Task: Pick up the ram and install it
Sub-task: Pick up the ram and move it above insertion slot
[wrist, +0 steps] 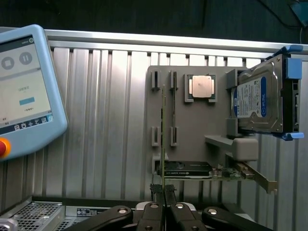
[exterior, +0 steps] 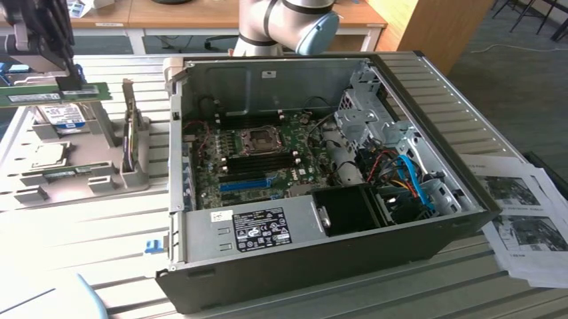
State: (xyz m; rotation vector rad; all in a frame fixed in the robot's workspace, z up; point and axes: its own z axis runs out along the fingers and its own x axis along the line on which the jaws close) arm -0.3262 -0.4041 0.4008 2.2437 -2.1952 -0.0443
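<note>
My gripper (exterior: 64, 85) hangs at the exterior view's far left, above the grey parts holder (exterior: 98, 183). It is shut on the ram (exterior: 53, 95), a long green stick held level with its labelled side showing. In the wrist view the fingers (wrist: 155, 192) pinch the ram (wrist: 163, 139), seen edge-on as a thin line above the holder (wrist: 192, 130). A second stick like it (wrist: 173, 108) stands in the holder's slots beside it. The open computer case (exterior: 443, 219) lies to the exterior view's right, its motherboard (exterior: 293, 174) exposed.
On the holder sit a hard drive (wrist: 257, 98), a processor chip (wrist: 201, 87) and an expansion card (wrist: 211, 171). A blue slot (exterior: 244, 184) crosses the motherboard. A teach pendant (wrist: 24, 91) lies on the slatted table (wrist: 110, 106). Printed sheets (exterior: 523, 219) lie right of the case.
</note>
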